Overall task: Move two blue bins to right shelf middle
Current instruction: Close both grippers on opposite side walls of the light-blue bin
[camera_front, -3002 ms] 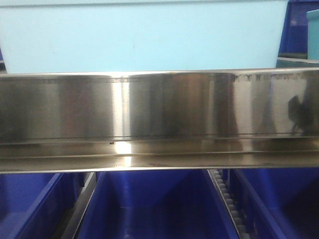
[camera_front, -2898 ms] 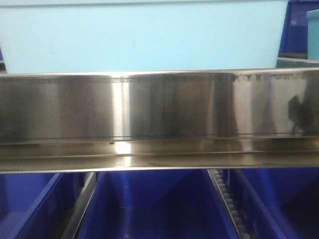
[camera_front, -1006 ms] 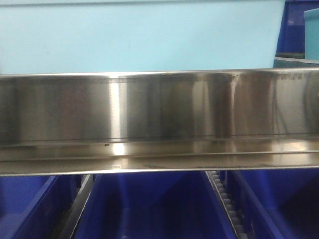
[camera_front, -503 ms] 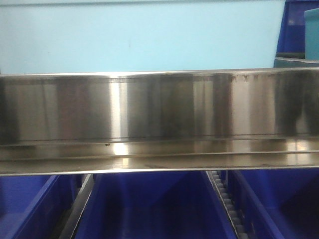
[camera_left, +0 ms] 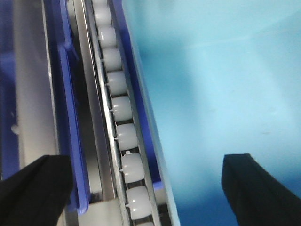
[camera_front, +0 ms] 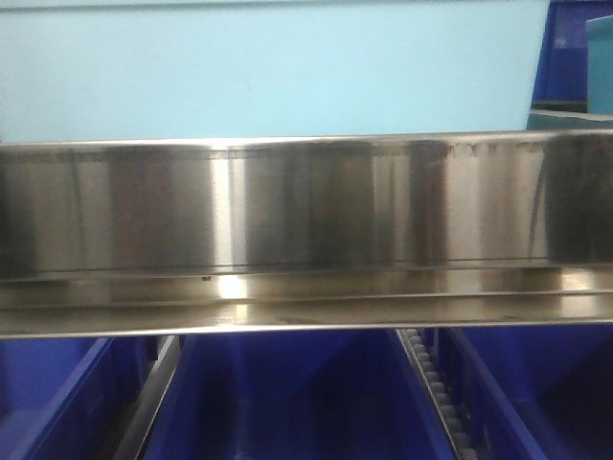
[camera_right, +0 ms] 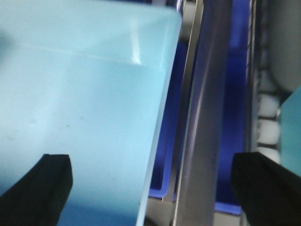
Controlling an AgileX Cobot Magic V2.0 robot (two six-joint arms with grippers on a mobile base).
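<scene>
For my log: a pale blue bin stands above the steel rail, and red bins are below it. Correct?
No: the front-facing view shows dark blue bins below the steel rail, not red ones. The pale blue bin is above it.

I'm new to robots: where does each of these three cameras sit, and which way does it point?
Front view: faces ahead at the steel shelf rail, a pale blue bin above it, dark blue bins below; nothing of the robot shows.
Left wrist view: rides the left arm, looking past the open left claw at the bin's edge and a roller track; both fingertips show.
Right wrist view: rides the right arm, looking past the open right claw at the bin's other edge; both fingertips show.
Shared: the pale blue bin.
</scene>
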